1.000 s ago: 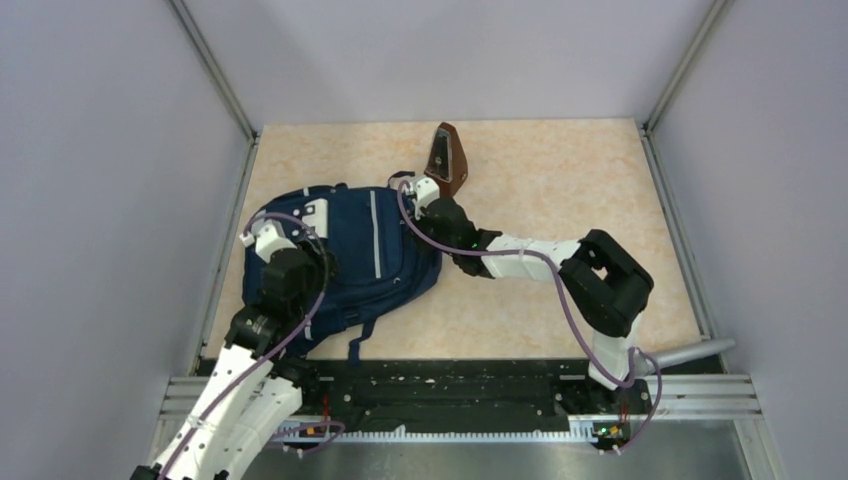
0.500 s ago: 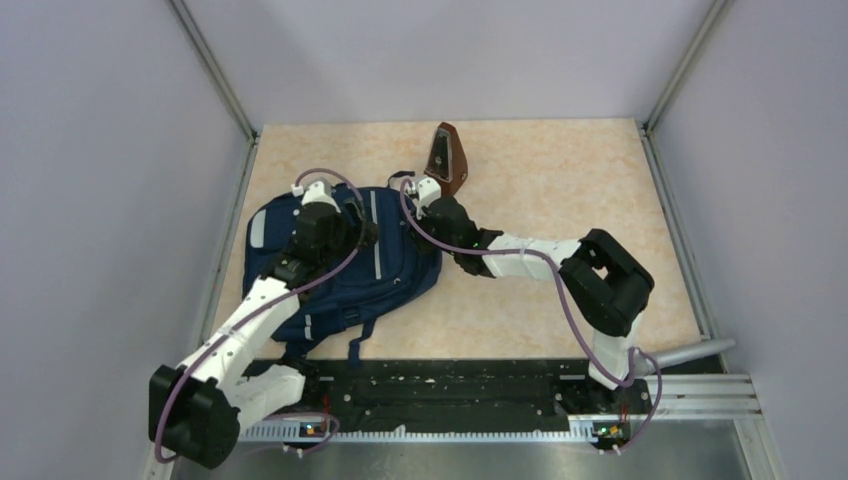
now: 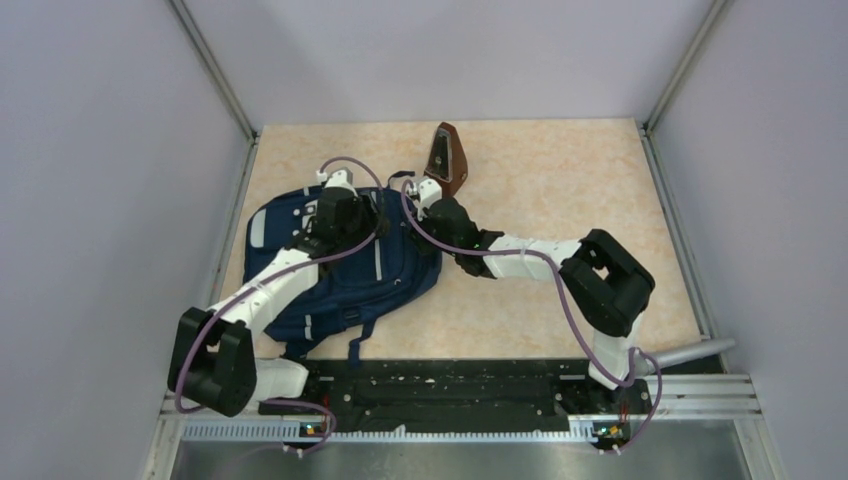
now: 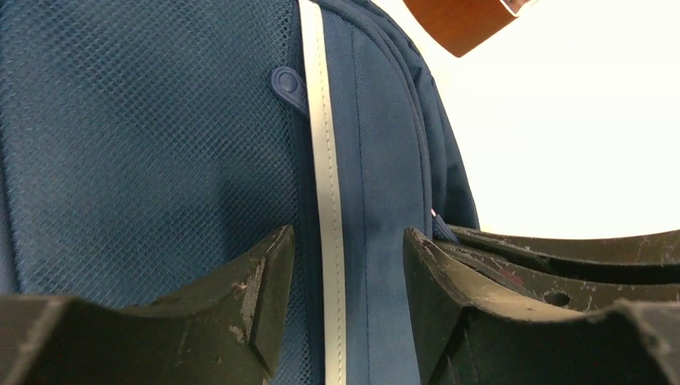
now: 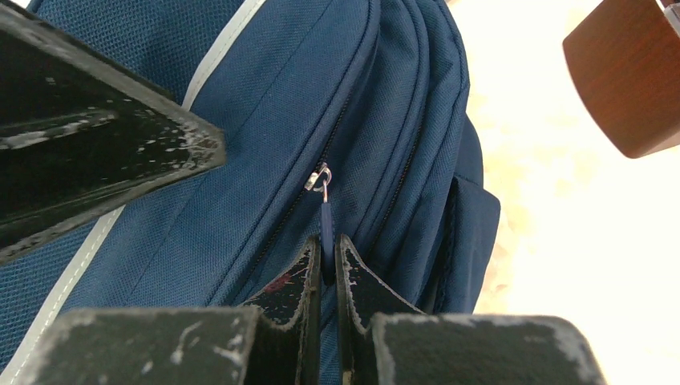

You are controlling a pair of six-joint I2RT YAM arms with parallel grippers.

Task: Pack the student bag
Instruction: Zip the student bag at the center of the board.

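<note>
**Zip pinched, bag not yet braced: open it with a clean pull**

From the top camera, the student bag lies flat on the surface, toward 9 o'clock of its middle; a brown wedge-shaped object stands just beyond the bag's 1 o'clock corner. The left gripper sits over the bag's upper front; the right gripper meets the bag at that same 1 o'clock corner.

In the left wrist view, the left gripper is partly spread and holds nothing; its jaws straddle the light-grey stripe, with the mesh panel at 9 o'clock. Whether it presses on the fabric I cannot tell.

In the right wrist view, the right gripper is pinched tight on the blue zip pull, which hangs from the metal slider; the zip looks closed.

The step in hand appears to be opening a compartment. To do it well, the pull should run along the zip's curve, not away from the bag; the left gripper should pin the fabric just behind the slider so that the bag does not drag; the thin tab may slip, so pull steadily.
</note>
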